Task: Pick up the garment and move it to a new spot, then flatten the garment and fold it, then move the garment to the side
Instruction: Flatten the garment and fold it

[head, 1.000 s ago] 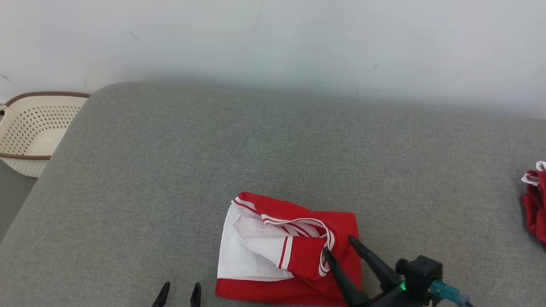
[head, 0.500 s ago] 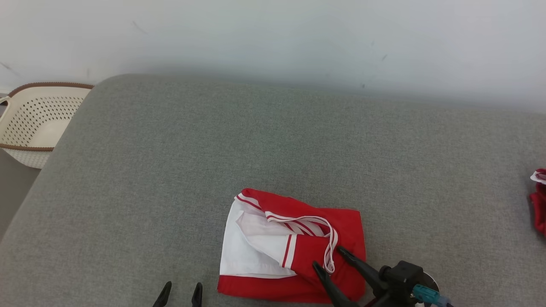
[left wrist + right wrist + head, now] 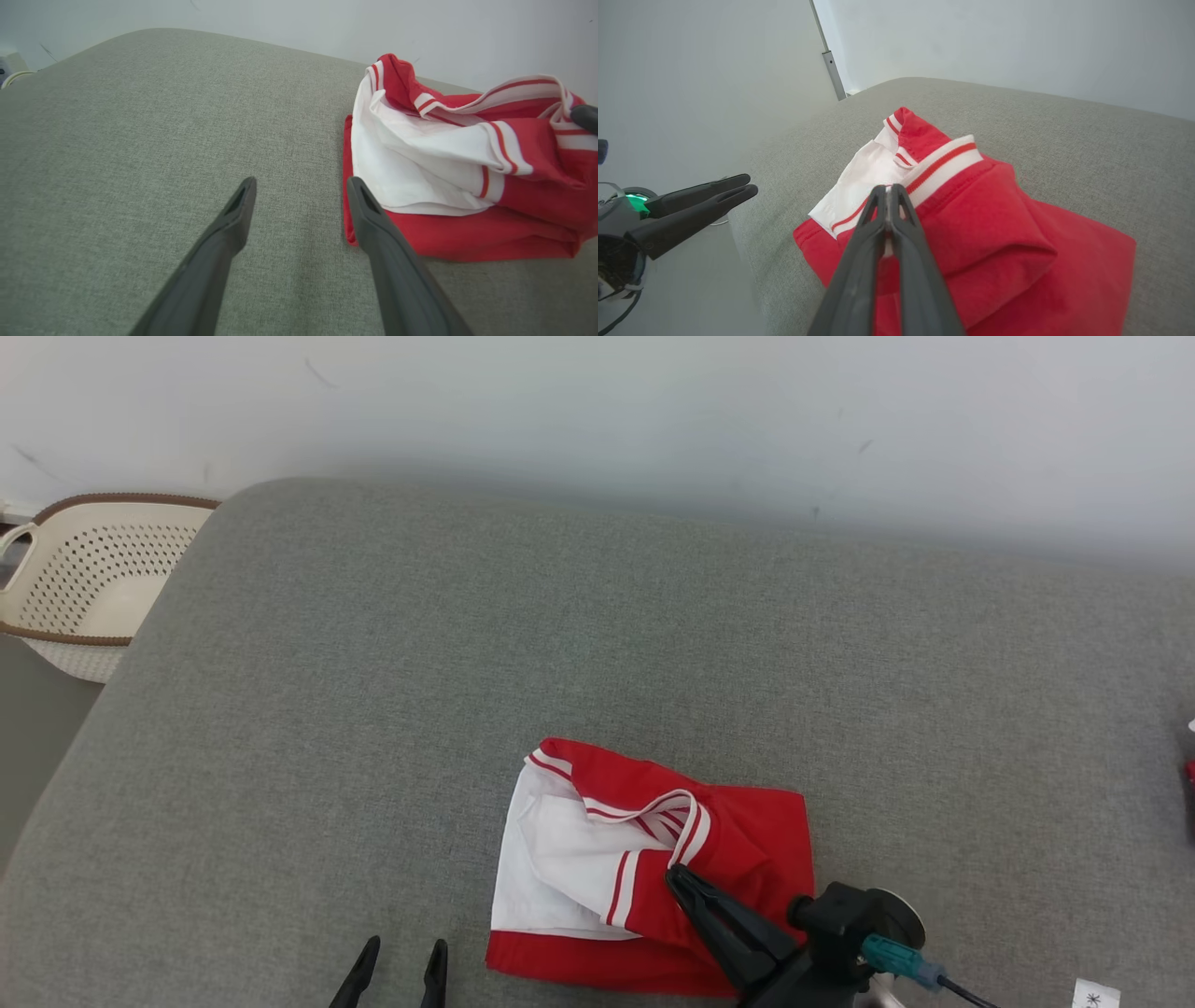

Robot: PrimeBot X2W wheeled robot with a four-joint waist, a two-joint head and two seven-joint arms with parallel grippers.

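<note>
- The shirt [image 3: 597, 859] is red and white, with thin stripes along some edges.
- It lies in a folded heap on the grey cushion [image 3: 467, 663]. In the head view it is near the front edge, a bit right of the middle.
- The bottom layer is red and lies flat.
- A white part lies on top at the left. A red part with a striped band lies on top at the right.
- The right gripper [image 3: 674, 875] comes in from the lower right. Its two fingers are pressed together and pinch the shirt at the striped band.
- In the right wrist view, a thin bit of white cloth shows between the fingers [image 3: 871, 224] near the tips.
- The cloth by the pinch is bunched up and sits a little higher than the flat red layer.
- The left gripper [image 3: 403, 952] is at the bottom of the head view, left of the shirt. Its fingers are spread apart and hold nothing.
- In the left wrist view, the finger [image 3: 373, 228] nearer the shirt is just beside the red bottom corner. I cannot tell if it touches.
- A cream basket [image 3: 84, 579] with small holes and a brown rim stands past the far left corner of the cushion, well apart from the shirt.
- A pale wall [image 3: 597, 411] is behind the cushion.
</note>
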